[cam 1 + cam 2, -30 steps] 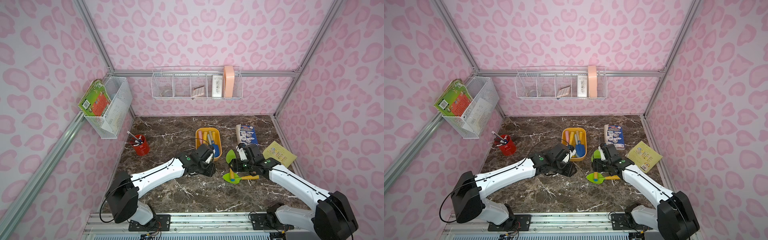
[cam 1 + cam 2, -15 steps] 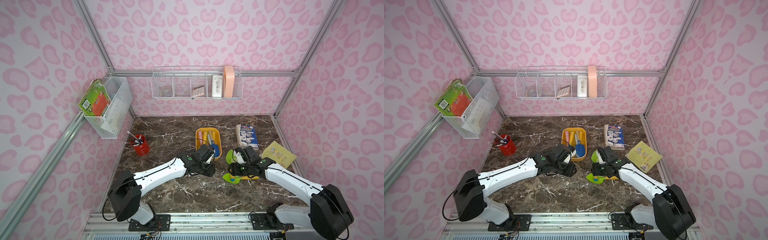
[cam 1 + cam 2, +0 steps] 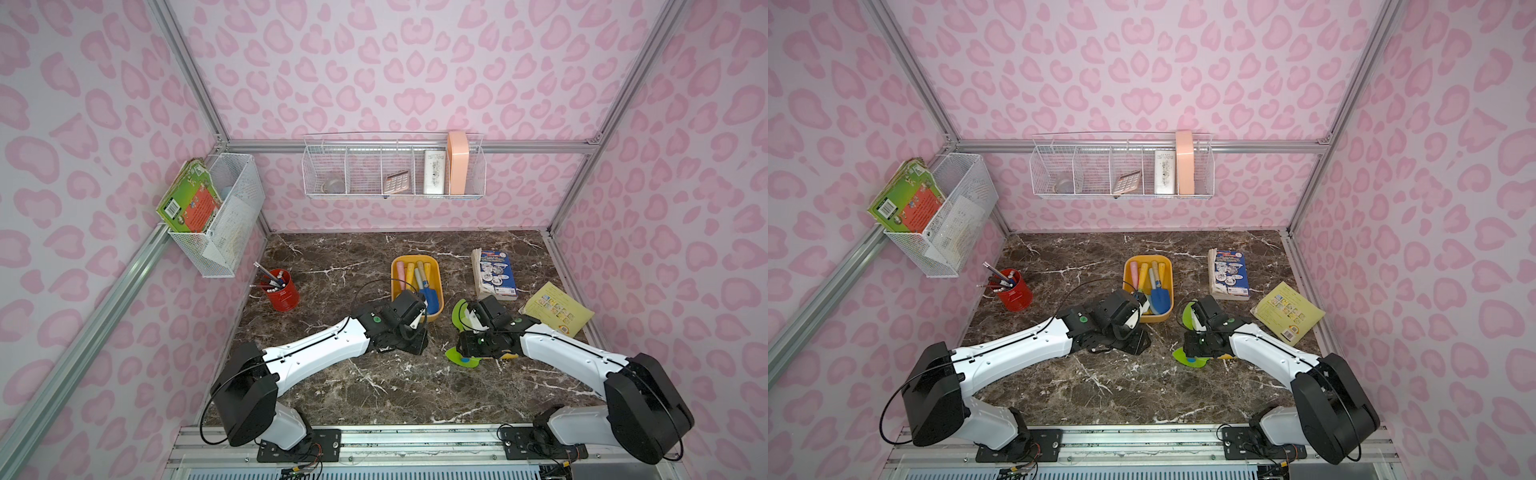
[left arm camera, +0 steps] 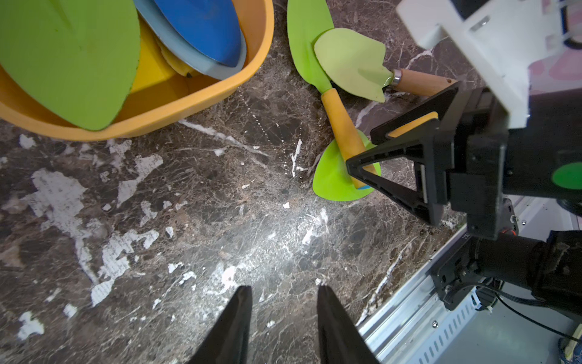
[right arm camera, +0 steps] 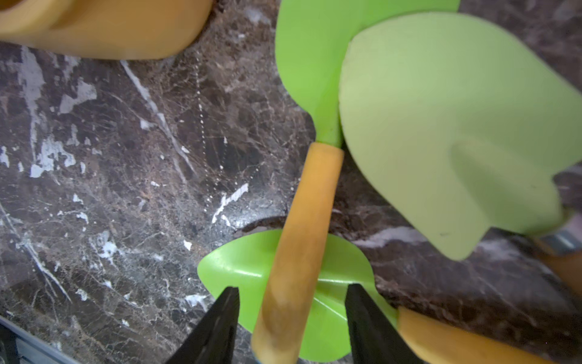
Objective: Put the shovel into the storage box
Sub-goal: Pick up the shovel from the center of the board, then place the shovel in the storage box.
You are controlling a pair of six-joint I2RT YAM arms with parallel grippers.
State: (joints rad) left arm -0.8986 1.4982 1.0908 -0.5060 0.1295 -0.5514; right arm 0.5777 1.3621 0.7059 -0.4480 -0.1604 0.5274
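Observation:
The storage box (image 3: 393, 286), a yellow-orange tub (image 4: 189, 104), stands mid-table and holds a blue shovel (image 3: 431, 297) and other shovels. Right of it three shovels lie crossed on the marble. One bright green shovel (image 5: 308, 63) has a yellow handle (image 5: 302, 220) resting on another green blade (image 5: 233, 268). A pale green shovel (image 5: 441, 110) lies beside it. My right gripper (image 5: 291, 288) is open, its jaws on either side of that yellow handle with a gap on each side. My left gripper (image 4: 285, 290) is open and empty over bare marble by the box's near end.
A red pen cup (image 3: 282, 293) stands at the left. A book (image 3: 494, 270) and a yellow booklet (image 3: 557, 307) lie at the right. White wire baskets hang on the back wall (image 3: 392, 174) and the left wall (image 3: 224, 220). The metal front rail (image 4: 409, 312) is close.
My right gripper has come down and toward the front over the crossed shovels, and its jaws have narrowed around the yellow handle. The left arm has stayed put.

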